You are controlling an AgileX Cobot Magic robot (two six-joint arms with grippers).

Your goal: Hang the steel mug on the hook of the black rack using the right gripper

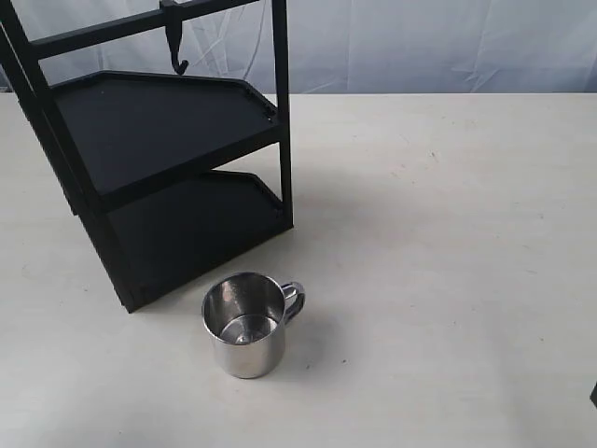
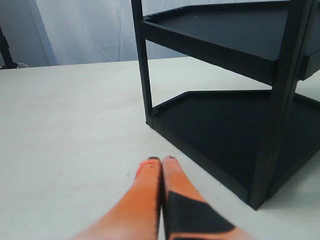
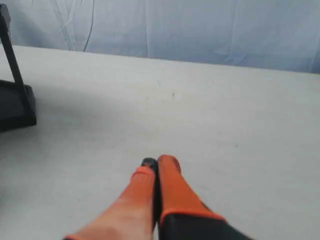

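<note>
The steel mug (image 1: pixel 246 324) stands upright on the pale table in front of the black rack (image 1: pixel 154 149), its handle pointing right. The hook (image 1: pixel 174 47) hangs from the rack's top crossbar, with nothing on it. In the right wrist view my right gripper (image 3: pixel 158 162) is shut, orange fingers pressed together over bare table, holding nothing; the mug does not show there. My left gripper (image 2: pixel 161 161) is shut too, empty, close to the rack's lower tray (image 2: pixel 220 130). Neither gripper shows in the exterior view apart from a dark sliver at the right edge.
The rack's corner post (image 3: pixel 15 65) and tray end sit at the edge of the right wrist view. A pale blue cloth backdrop (image 1: pixel 438 42) hangs behind the table. Bare tabletop (image 1: pixel 448 243) stretches right of the mug.
</note>
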